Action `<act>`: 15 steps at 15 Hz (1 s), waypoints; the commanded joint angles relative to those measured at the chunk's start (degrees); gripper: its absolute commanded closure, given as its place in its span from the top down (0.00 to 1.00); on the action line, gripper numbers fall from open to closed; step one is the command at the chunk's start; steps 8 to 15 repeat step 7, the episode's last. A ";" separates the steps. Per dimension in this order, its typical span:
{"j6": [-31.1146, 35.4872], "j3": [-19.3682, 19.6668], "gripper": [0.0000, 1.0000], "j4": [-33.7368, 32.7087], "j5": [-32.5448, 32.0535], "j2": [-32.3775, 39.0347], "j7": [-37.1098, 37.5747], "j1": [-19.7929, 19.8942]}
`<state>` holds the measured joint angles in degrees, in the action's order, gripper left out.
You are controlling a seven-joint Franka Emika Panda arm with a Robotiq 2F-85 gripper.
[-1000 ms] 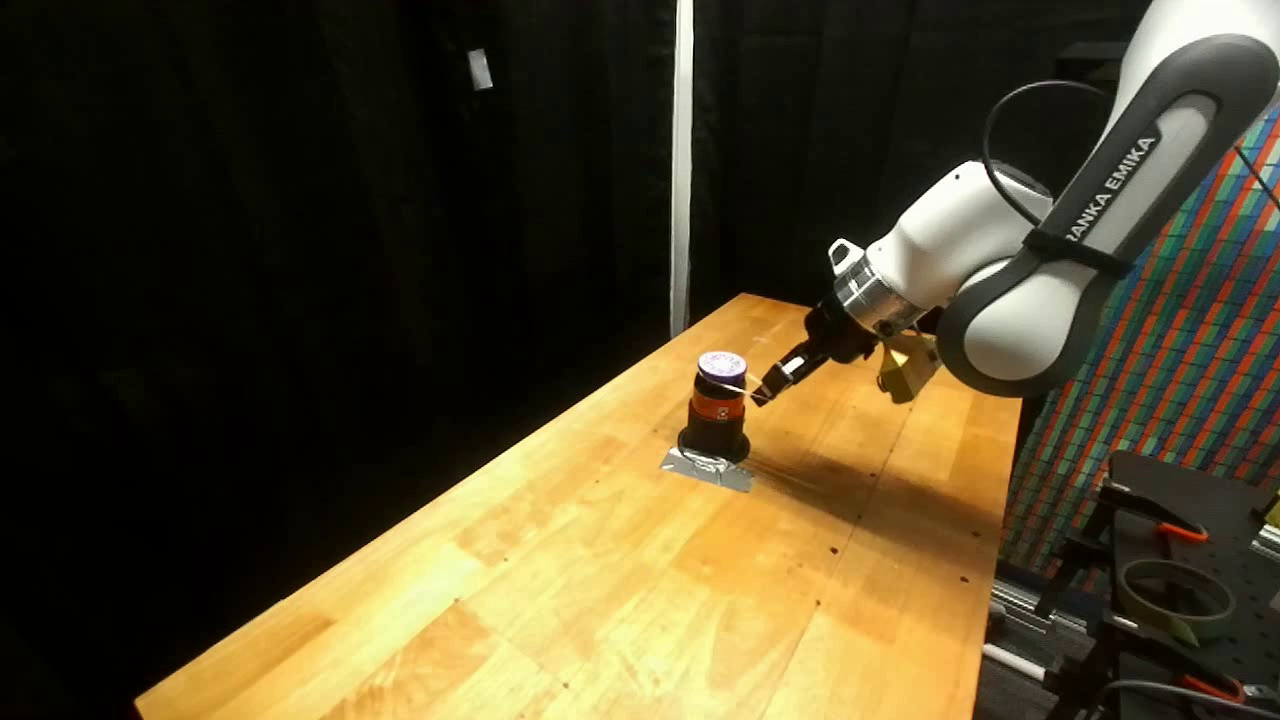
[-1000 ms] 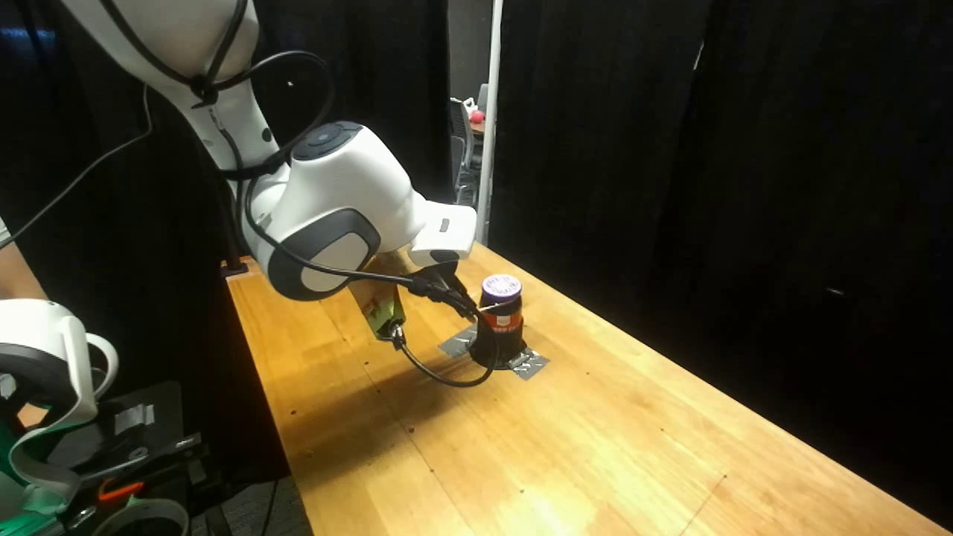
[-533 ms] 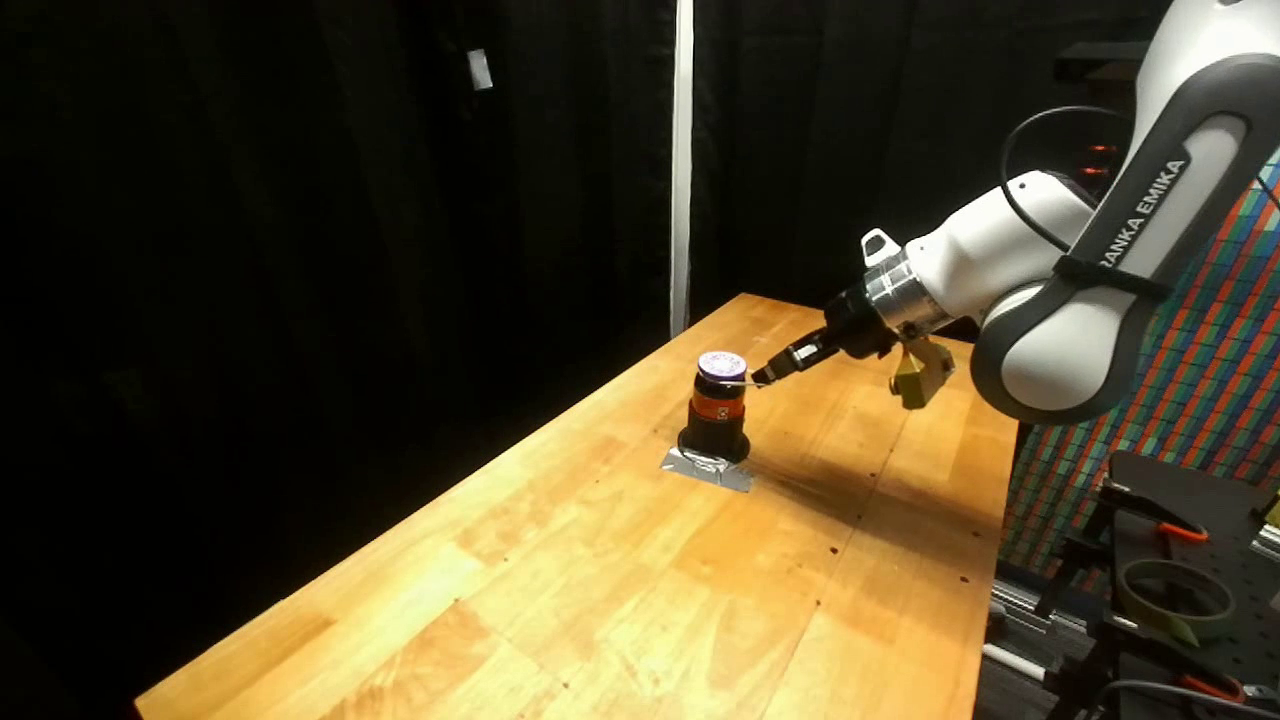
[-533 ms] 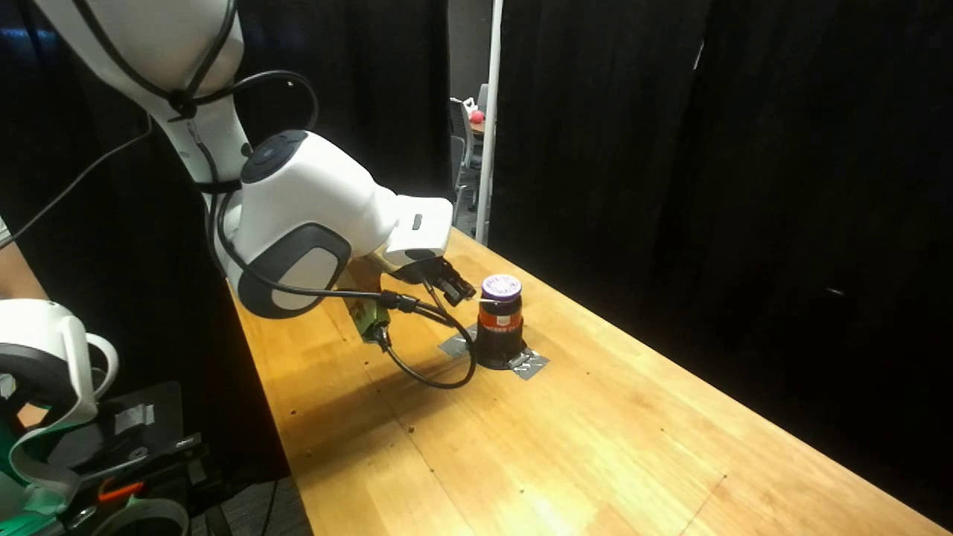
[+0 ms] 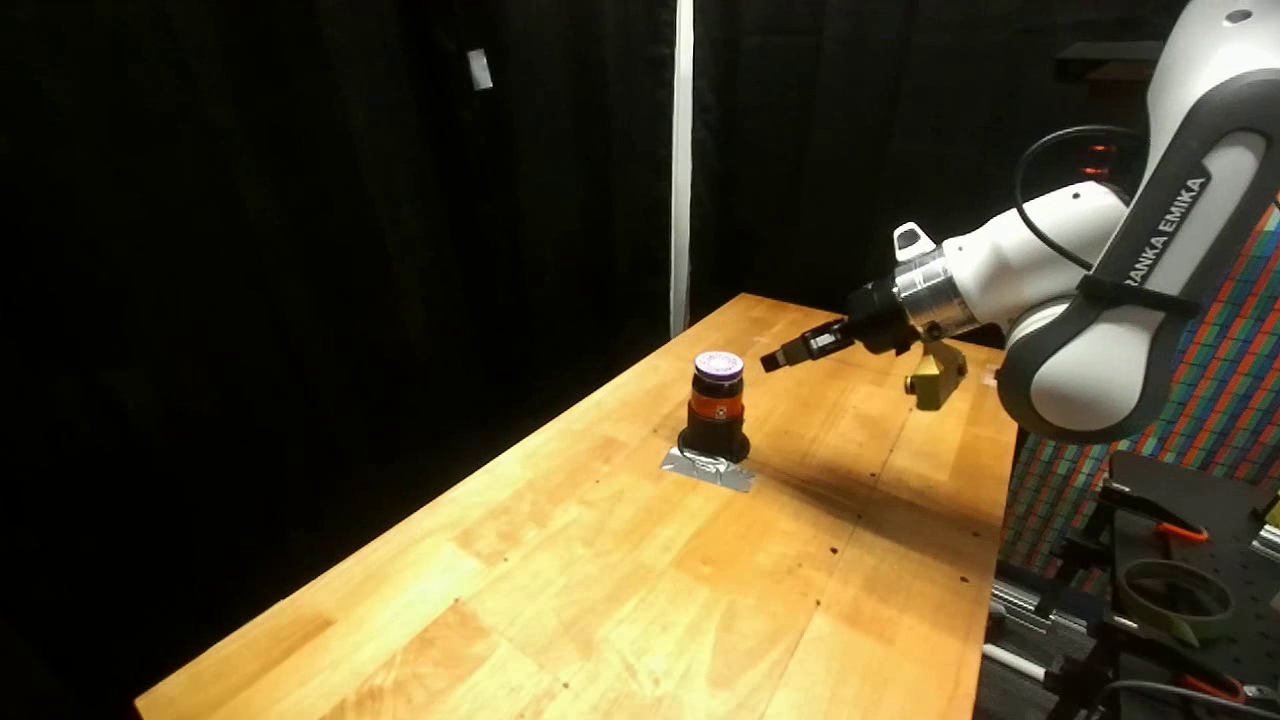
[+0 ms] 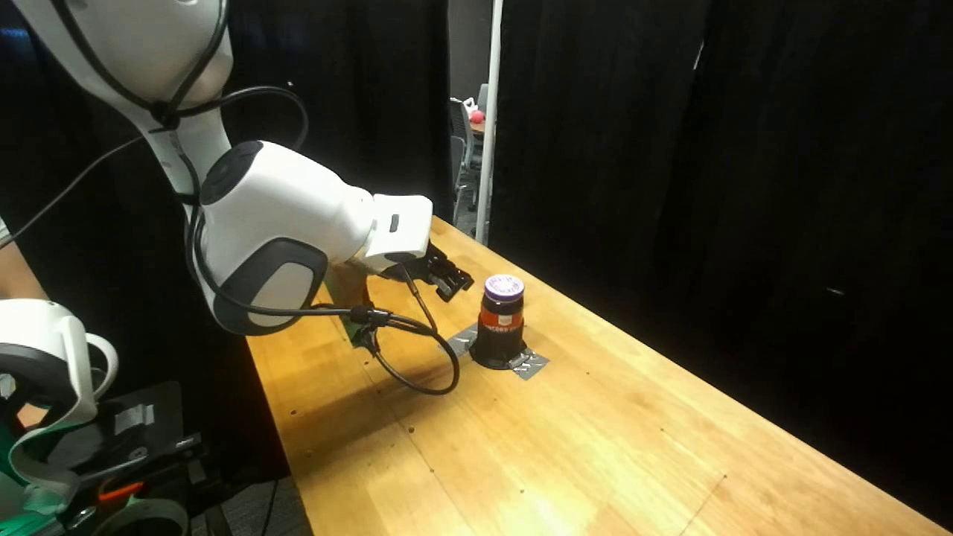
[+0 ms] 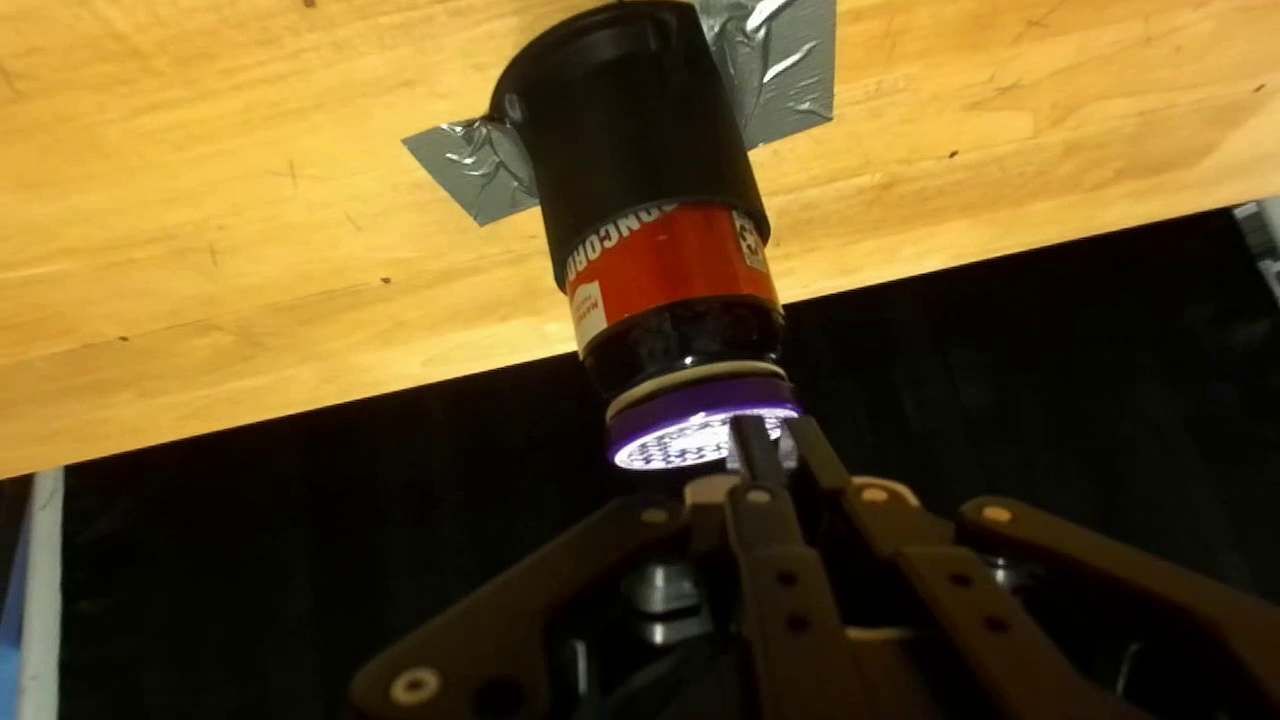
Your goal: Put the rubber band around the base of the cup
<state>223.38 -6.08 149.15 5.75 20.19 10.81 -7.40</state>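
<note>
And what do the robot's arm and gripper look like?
The rounded arm is white with dark grey panels, RANKA EMIKA lettering (start hidden) and black cables. The gripper is mostly black, with slim jointed fingers; behind it, a silvery band and gold block.

Cup (image 6: pixel 500 321) blocks ahead (room above).

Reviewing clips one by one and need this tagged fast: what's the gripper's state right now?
Gripper: slightly open, a narrow gap between the fingers, nothing seen held.

White arm (image 6: pixel 290 193) — 2 dark fingers (image 7: pixel 765 525)
</note>
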 commanded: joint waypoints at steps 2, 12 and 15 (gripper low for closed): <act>0.21 -2.65 0.38 2.85 -5.10 -2.05 6.04 3.41; 0.46 -1.60 0.44 1.08 -2.17 0.26 2.80 1.74; 0.46 -1.60 0.44 1.08 -2.17 0.26 2.80 1.74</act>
